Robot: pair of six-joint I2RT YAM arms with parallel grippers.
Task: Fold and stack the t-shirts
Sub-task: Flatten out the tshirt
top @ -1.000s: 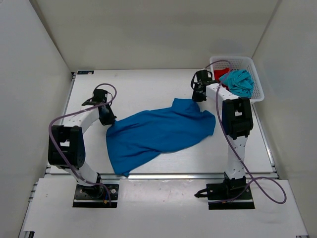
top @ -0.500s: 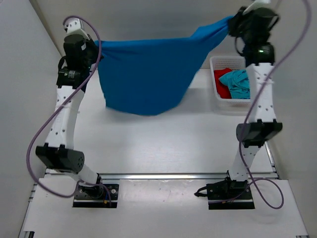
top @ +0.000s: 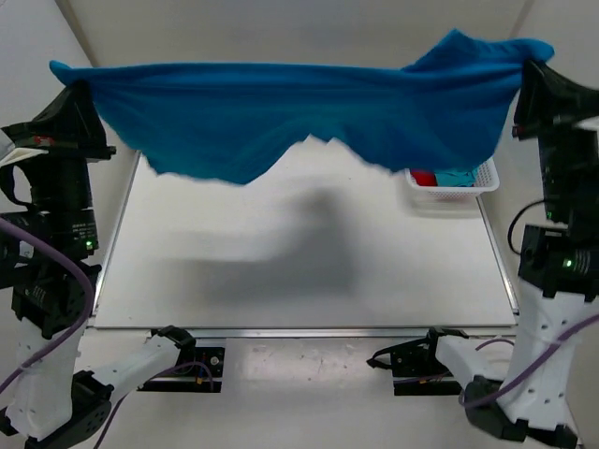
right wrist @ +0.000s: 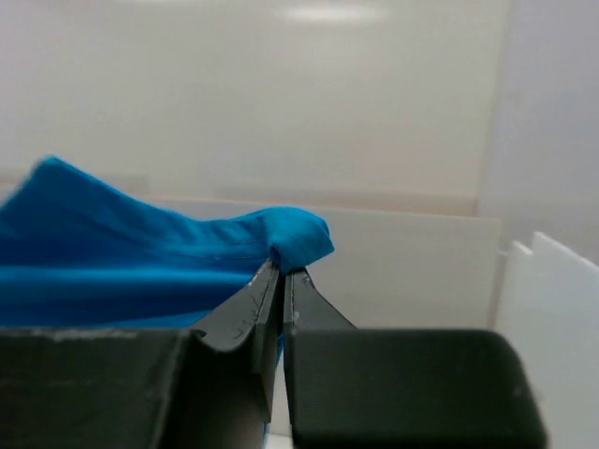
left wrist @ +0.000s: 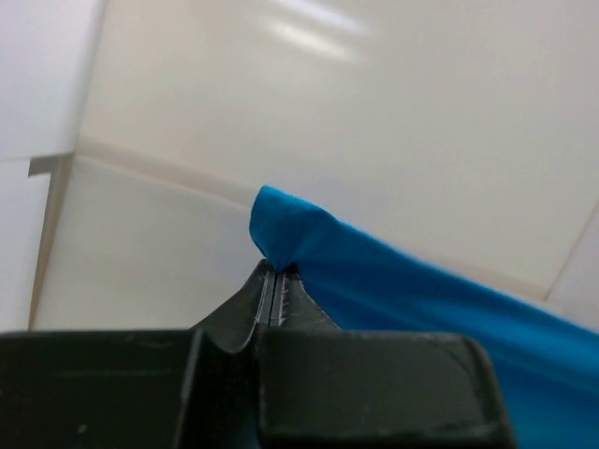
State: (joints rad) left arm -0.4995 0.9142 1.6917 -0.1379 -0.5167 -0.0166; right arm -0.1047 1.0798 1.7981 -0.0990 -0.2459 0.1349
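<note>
The left gripper (left wrist: 278, 273) has its two fingers pressed together with only a hairline gap between them, and they pinch one corner of the blue shirt (top: 299, 122). A small bunch of cloth stands up just above the fingertips. The rest of the shirt runs off to the right of them and slopes downward.

The right gripper (right wrist: 281, 273) is closed just as tightly on the opposite end of the same shirt. A rolled nub of cloth sits just above its fingertips and slightly to their right, while the body of the shirt spreads away to the left of the fingers.

From above, the blue shirt hangs in the air between the two sets of fingers, well clear of the table (top: 281, 271). Its top edge runs almost straight from one grip to the other. Its lower edge sags in an uneven curve and is blurred near the middle. A soft shadow lies on the table beneath it.

Below the right fingers stands a white basket (top: 487, 176), its upper part hidden behind the hanging cloth. A red shirt (top: 426, 177) and a teal shirt (top: 456, 176) lie inside it side by side, the red one on the left. Whether the blue shirt touches the basket cannot be told.
</note>
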